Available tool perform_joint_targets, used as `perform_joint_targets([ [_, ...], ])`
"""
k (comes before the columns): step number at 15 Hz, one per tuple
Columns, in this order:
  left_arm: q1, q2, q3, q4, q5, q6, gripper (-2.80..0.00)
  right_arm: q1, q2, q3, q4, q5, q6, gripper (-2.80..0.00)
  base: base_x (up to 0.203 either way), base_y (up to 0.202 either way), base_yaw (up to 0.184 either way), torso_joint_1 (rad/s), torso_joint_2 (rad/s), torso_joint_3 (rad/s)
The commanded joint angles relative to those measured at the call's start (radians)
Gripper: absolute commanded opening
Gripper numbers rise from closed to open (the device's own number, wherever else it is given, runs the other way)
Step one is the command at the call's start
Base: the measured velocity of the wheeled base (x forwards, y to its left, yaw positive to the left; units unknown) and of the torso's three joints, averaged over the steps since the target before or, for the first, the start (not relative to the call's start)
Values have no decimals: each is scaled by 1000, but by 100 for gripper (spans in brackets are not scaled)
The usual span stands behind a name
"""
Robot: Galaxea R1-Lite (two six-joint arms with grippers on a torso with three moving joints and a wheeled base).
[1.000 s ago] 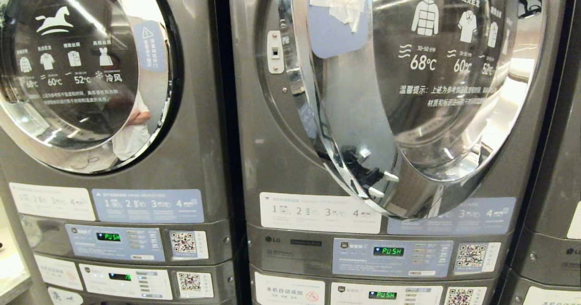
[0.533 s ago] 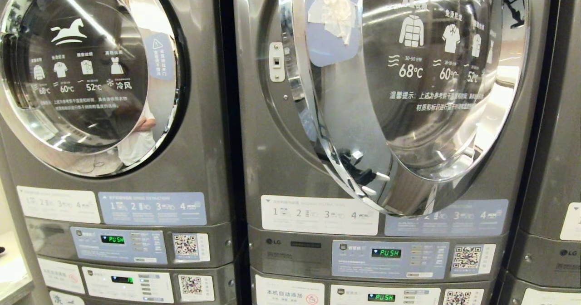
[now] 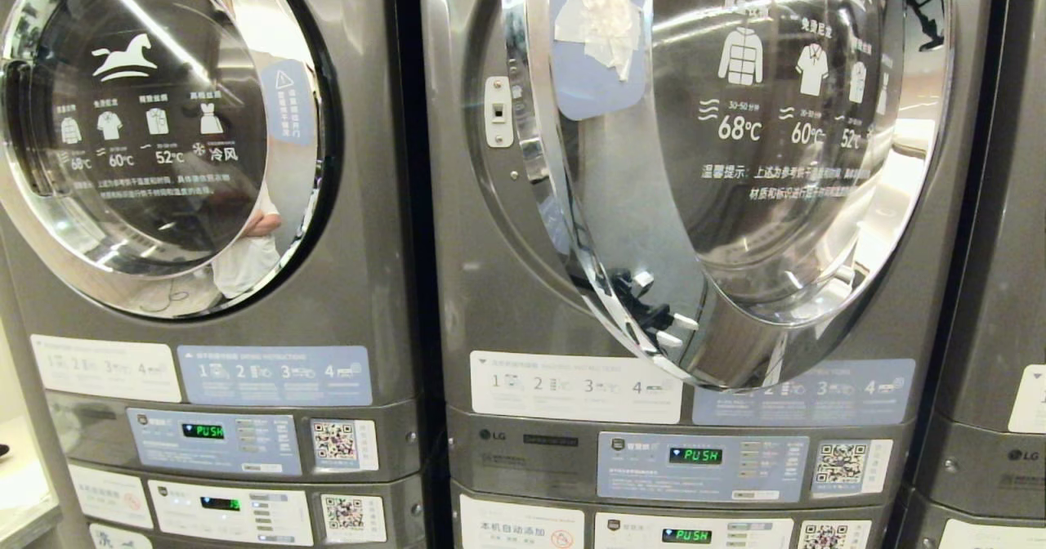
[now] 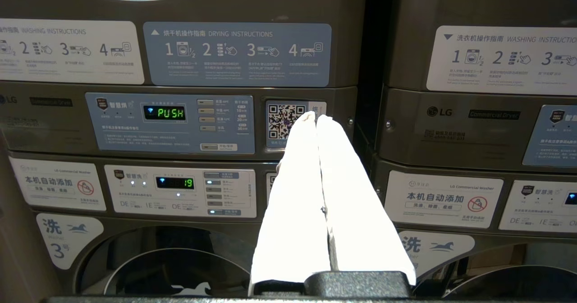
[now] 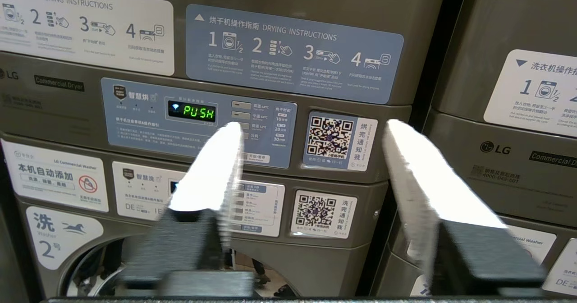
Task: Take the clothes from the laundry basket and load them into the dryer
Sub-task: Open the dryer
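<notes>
Right hand (image 5: 311,140) is seen w/ white fingers apart and nothing between them, pointed at the dryer's control panel (image 5: 198,120), probably readied for a grab; left hand (image 4: 315,118) is carried w/ fingers pressed together, empty, likely parked. Dryer door (image 3: 719,165) is found swung open, so the drum is ready for loading. No clothes or basket are shown in any view.

Left gripper (image 4: 317,118): white fingers (image 4: 293,195) pressed together along full length, tips touching, nothing between them, pointing level and forward. Right gripper (image 5: 311,134): white fingers (image 5: 212,172) spread well apart, gap empty, pointing level and forward. Neither arm visible in head view.
</notes>
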Motion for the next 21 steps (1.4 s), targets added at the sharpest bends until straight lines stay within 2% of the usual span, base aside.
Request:
perform_joint_targets([
  [1,0,-2,0,0,-1,0,-280,0,0,0,1,1,0,-280,0,0,0,0,0,0],
  [10,0,0,0,1,0,-1,-280,0,0,0,1,-1,14,-280,0,-8,-1,0,0,0],
  [21,0,0,0,0,1,-1,-280,0,0,0,1,-1,14,-280,0,-189,-1,2,2,3],
])
